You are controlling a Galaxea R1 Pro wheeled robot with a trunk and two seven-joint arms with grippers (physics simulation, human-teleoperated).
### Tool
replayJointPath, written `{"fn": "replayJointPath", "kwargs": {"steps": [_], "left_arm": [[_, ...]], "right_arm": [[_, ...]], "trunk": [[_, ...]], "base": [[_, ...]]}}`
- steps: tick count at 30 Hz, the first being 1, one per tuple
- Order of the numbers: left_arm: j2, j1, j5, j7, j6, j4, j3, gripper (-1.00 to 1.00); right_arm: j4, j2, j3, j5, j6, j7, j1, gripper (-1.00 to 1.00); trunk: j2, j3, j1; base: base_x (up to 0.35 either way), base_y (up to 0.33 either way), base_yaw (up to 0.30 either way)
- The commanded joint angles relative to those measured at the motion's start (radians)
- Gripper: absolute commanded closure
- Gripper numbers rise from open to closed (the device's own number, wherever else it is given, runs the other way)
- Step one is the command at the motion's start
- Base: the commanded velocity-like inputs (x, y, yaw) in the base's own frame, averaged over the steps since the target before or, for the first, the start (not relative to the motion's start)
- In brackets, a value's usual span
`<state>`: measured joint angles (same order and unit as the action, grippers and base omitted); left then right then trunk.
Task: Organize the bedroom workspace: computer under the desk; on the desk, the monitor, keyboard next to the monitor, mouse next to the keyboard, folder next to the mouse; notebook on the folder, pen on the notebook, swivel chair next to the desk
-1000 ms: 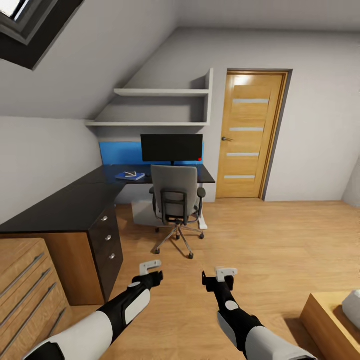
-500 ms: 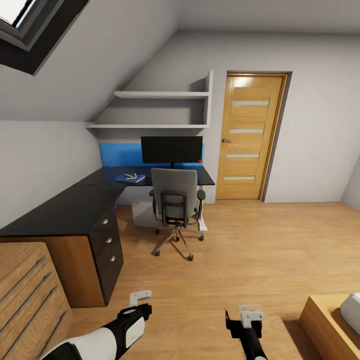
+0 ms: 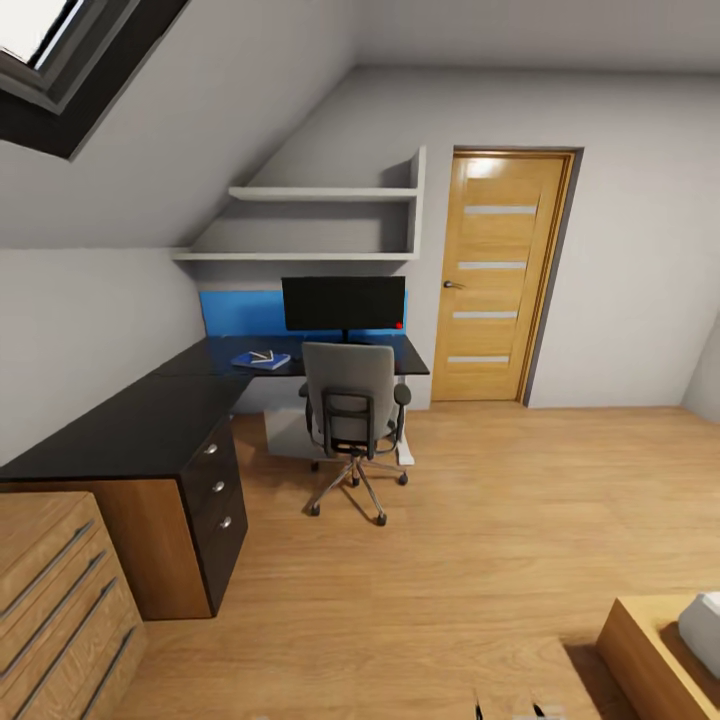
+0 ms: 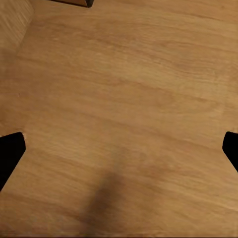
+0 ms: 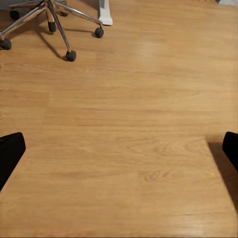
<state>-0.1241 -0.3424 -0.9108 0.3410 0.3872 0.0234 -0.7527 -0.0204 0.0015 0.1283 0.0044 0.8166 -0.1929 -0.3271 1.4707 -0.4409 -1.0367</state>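
Across the bedroom, the monitor (image 3: 343, 303) stands on the black L-shaped bench (image 3: 130, 425), before a blue wall panel (image 3: 238, 309). The blue folder (image 3: 261, 360) lies on the bench left of the monitor, with something thin and white, like a pen, on it. The swivel chair (image 3: 351, 418) sits close against the bench, its back hiding the bench edge. Left hand (image 4: 119, 148) and right hand (image 5: 119, 151) are both spread wide over bare wood floor (image 3: 480, 520); chair castors show in the right wrist view
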Motion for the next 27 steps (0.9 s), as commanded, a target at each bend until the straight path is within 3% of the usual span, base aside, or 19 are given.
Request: {"fn": "replayJointPath", "kwargs": {"steps": [1, 4, 6, 10, 16, 19, 20, 22, 27], "left_arm": [[0.003, 0.038, -0.002, 0.005, 0.054, 0.001, -0.013, -1.00], [0.015, 0.077, 0.010, 0.004, 0.114, 0.001, -0.022, -1.00], [0.038, 0.098, 0.052, 0.005, 0.172, 0.001, -0.030, -1.00], [0.053, 0.109, 0.086, 0.006, 0.264, 0.000, -0.035, -1.00], [0.056, 0.135, 0.094, 0.006, 0.417, 0.000, -0.037, -1.00], [0.056, 0.154, 0.095, 0.005, 0.514, 0.000, -0.037, -1.00], [0.056, 0.175, 0.095, 0.005, 0.616, 0.001, -0.037, -1.00], [0.057, 0.185, 0.095, 0.004, 0.657, 0.000, -0.037, -1.00], [0.055, 0.206, 0.096, 0.004, 0.660, 0.001, -0.038, -1.00]], "right_arm": [[-0.002, 0.000, 0.008, 0.000, 0.034, -0.008, 0.007, -1.00], [-0.002, 0.000, 0.008, 0.000, 0.081, -0.009, 0.020, -1.00], [-0.002, -0.001, 0.008, -0.001, 0.132, -0.009, 0.032, -1.00], [-0.002, -0.002, 0.007, -0.002, 0.179, -0.010, 0.043, -1.00], [-0.002, -0.002, 0.008, -0.003, 0.227, -0.010, 0.055, -1.00], [-0.001, -0.002, 0.008, -0.004, 0.231, -0.010, 0.070, -1.00], [-0.001, -0.002, 0.008, -0.005, 0.231, -0.011, 0.080, -1.00], [-0.001, -0.002, 0.007, -0.005, 0.231, -0.012, 0.085, -1.00], [-0.001, -0.002, 0.007, -0.006, 0.231, -0.014, 0.091, -1.00]], "trunk": [[-0.007, 0.002, 0.004], [-0.028, 0.012, 0.015], [-0.042, 0.018, 0.023], [-0.070, 0.030, 0.038], [-0.112, 0.049, 0.061], [-0.133, 0.059, 0.073], [-0.140, 0.062, 0.077], [-0.154, 0.068, 0.084], [-0.189, 0.084, 0.104]], "base": [[0.000, 0.000, 0.000], [0.000, 0.000, 0.000], [0.000, 0.000, 0.000], [0.000, 0.000, 0.000], [0.000, 0.000, 0.000], [0.000, 0.000, 0.000], [0.000, 0.000, 0.000], [0.000, 0.000, 0.000], [0.000, 0.000, 0.000]]}}
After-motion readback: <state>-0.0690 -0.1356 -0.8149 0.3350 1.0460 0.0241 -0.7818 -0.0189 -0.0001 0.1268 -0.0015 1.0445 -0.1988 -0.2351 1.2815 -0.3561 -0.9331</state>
